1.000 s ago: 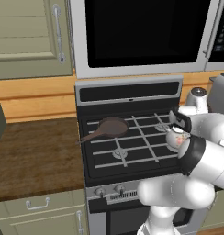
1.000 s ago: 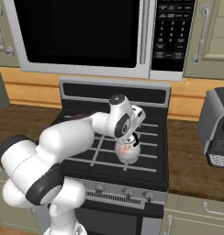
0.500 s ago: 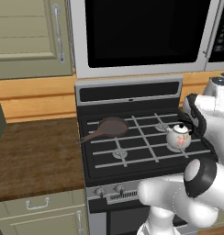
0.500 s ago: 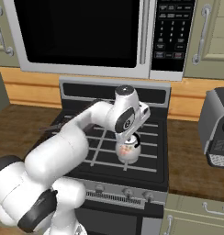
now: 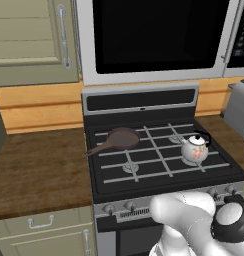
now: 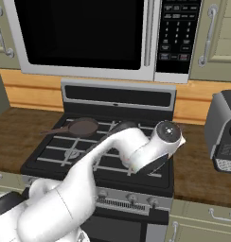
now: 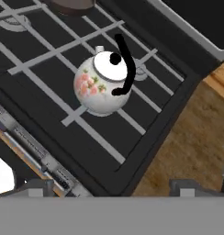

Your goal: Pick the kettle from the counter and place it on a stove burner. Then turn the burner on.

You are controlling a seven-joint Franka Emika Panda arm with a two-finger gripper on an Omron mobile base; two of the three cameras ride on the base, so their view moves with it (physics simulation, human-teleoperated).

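The white kettle point(image 5: 195, 148) with pink flowers stands upright on the grate over the front right stove burner point(image 5: 195, 161), free of any grip. From the hand view I look down on the kettle point(image 7: 102, 85), its dark handle arched over the lid. My gripper point(image 7: 111, 187) hangs above and off to the side of it, open, the fingertips point(image 7: 36, 186) wide apart with nothing between them. A burner ring point(image 7: 140, 71) peeks out just past the kettle. In the right base view my arm point(image 6: 136, 151) crosses the cooktop and hides the kettle.
A brown frying pan point(image 5: 123, 137) sits on the back left burner. The row of knobs point(image 6: 131, 198) runs along the stove front. The dark wood counter point(image 5: 39, 170) flanks the stove on both sides. A grey appliance point(image 6: 224, 132) stands on the right counter.
My hand has drawn back from the kettle toward the stove's right front corner, leaving the kettle standing on the burner. The arm has dropped low in the left base view.
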